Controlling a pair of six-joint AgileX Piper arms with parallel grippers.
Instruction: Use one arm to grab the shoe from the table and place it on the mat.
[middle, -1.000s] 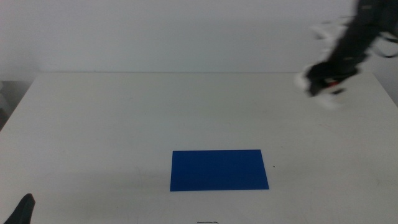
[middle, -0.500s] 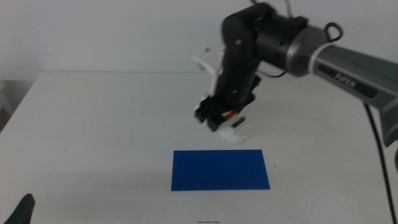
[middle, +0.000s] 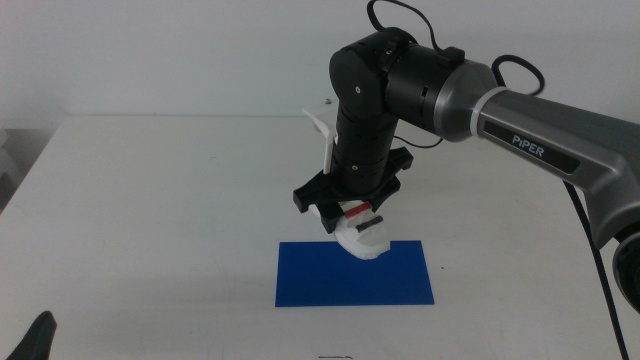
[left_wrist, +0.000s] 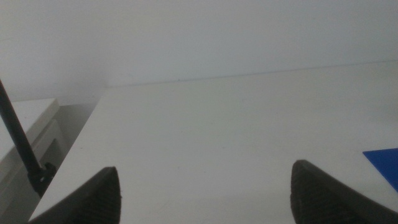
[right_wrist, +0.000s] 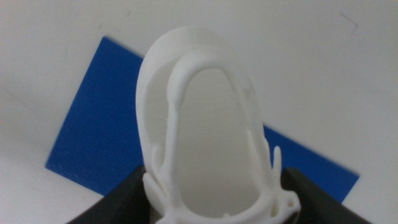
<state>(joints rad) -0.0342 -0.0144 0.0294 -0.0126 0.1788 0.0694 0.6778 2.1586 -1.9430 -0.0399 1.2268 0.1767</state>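
Note:
The right arm (middle: 520, 105) reaches in from the right. Its gripper (middle: 352, 208) is shut on the white shoe (middle: 362, 236) and holds it just over the far edge of the dark-blue mat (middle: 354, 276). In the right wrist view the shoe (right_wrist: 205, 124) hangs between the two jaws with the mat (right_wrist: 99, 134) below it. The left gripper (left_wrist: 205, 186) is open and empty and waits at the table's near left corner (middle: 38, 338); a corner of the mat (left_wrist: 384, 163) shows in its view.
The white table (middle: 150, 200) spreads around the mat. Its left edge, with a grey ledge and a black cable beyond (left_wrist: 18, 140), shows in the left wrist view. A white wall stands behind the table.
The right arm has swung from the far right corner leftward and forward, carrying the shoe down to just above the mat's far edge. The left gripper has not moved.

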